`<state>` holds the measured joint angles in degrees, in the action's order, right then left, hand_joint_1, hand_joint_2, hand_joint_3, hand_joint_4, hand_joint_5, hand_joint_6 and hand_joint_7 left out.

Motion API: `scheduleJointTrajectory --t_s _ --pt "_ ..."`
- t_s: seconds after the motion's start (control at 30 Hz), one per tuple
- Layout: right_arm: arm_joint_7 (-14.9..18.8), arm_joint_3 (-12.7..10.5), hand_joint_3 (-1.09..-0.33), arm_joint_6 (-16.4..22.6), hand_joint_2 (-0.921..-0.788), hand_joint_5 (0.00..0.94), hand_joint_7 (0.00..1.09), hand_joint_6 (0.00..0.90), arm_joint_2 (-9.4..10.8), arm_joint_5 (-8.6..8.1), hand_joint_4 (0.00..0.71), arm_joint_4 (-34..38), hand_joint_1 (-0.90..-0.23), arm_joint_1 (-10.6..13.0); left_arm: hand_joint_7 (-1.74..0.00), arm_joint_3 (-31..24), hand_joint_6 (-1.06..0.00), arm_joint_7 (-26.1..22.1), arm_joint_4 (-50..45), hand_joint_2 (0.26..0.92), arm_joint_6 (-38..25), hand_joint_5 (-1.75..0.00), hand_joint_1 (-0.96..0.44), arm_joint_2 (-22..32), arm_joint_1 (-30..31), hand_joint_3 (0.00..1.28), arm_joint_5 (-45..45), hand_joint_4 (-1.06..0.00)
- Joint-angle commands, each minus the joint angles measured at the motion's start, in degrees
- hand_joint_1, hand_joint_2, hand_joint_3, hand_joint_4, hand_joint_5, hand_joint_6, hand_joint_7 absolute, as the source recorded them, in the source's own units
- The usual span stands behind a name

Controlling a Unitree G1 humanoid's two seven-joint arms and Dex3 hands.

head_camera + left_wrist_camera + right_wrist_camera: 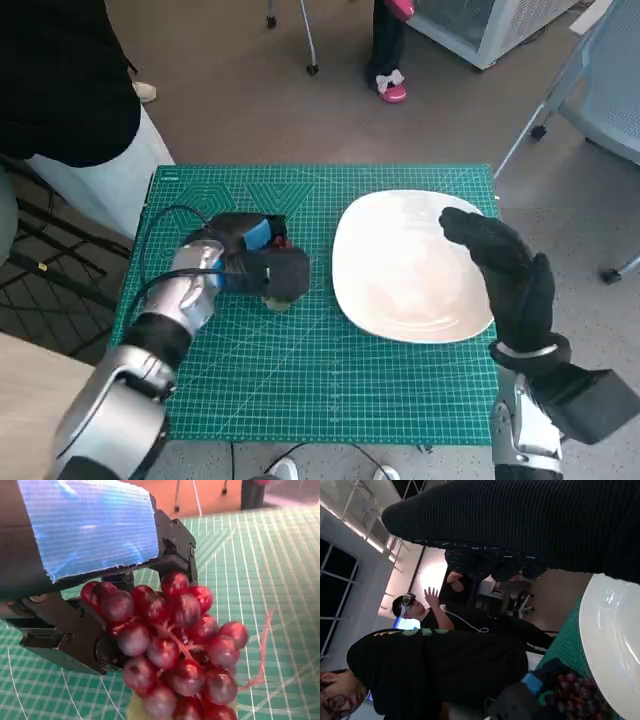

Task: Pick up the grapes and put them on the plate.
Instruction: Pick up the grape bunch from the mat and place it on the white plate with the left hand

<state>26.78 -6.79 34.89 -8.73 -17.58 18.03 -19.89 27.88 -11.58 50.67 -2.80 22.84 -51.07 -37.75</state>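
A bunch of dark red grapes (pixel 175 645) is held above the green cutting mat (pixel 300 370), left of the white plate (pixel 400 270). My left hand (pixel 255 262) sits over the bunch, and its black fingers (pixel 75 635) close round it from both sides. From the head view only a few red grapes (pixel 284 241) show past the blue tape. My gloved right hand (pixel 505 270) hovers over the plate's right rim, fingers apart, holding nothing. In the right wrist view the grapes (pixel 575 695) and plate (pixel 610 640) show beyond the glove (pixel 520 520).
A person in black and white (pixel 70 110) stands close to the mat's far left corner. Other people (pixel 445 665) appear in the right wrist view. Chair legs (pixel 520 140) and a pink shoe (pixel 392 90) are on the floor beyond the table.
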Motion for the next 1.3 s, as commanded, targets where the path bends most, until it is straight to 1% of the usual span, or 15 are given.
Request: scheduleJointTrajectory --t_s 0.03,0.27,0.47,0.6,1.0,1.3 --pt "-0.46 -0.08 -0.887 -0.88 -0.921 0.0 0.45 0.001 0.25 0.35 0.359 0.38 -0.624 0.41 -1.34 -2.09 -0.41 -2.52 -12.67 0.921 -2.47 -1.43 0.0 3.47 4.38 0.26 0.2 -0.48" --pt "-0.4 -0.18 -0.886 -0.87 -0.921 0.001 0.45 0.002 0.37 0.09 0.359 0.72 -0.623 0.22 -1.39 -5.09 -0.4 -4.23 -26.91 0.921 -4.63 -1.37 0.0 6.67 9.85 0.26 0.04 -0.48" --pt "-0.52 -0.19 -0.883 -0.73 -0.921 0.001 0.45 0.003 0.54 0.24 0.36 0.93 -0.623 0.21 -1.41 -8.03 -0.42 -3.92 -34.88 0.921 -5.02 -1.35 0.0 8.26 13.33 0.26 0.2 -0.47" --pt "-0.6 -0.16 -0.882 -0.67 -0.921 0.001 0.45 0.003 0.62 0.33 0.36 1.03 -0.624 0.22 -1.39 -9.91 -0.44 -3.35 -38.45 0.921 -4.36 -1.33 0.0 8.68 15.16 0.24 0.57 -0.49" --pt "-0.63 -0.11 -0.883 -0.65 -0.921 0.0 0.45 0.003 0.54 0.3 0.36 0.94 -0.623 0.31 -1.34 -12.05 -0.47 -2.46 -41.62 0.921 -2.76 -1.29 0.0 8.24 17.17 0.2 0.31 -0.55" --pt "-0.53 -0.19 -0.883 -0.83 -0.921 0.0 0.45 0.004 0.41 0.13 0.36 0.71 -0.626 0.42 -1.34 -11.98 -0.48 -2.65 -41.79 0.921 -1.62 -1.28 0.0 8.35 17.31 0.2 0.23 -0.54"
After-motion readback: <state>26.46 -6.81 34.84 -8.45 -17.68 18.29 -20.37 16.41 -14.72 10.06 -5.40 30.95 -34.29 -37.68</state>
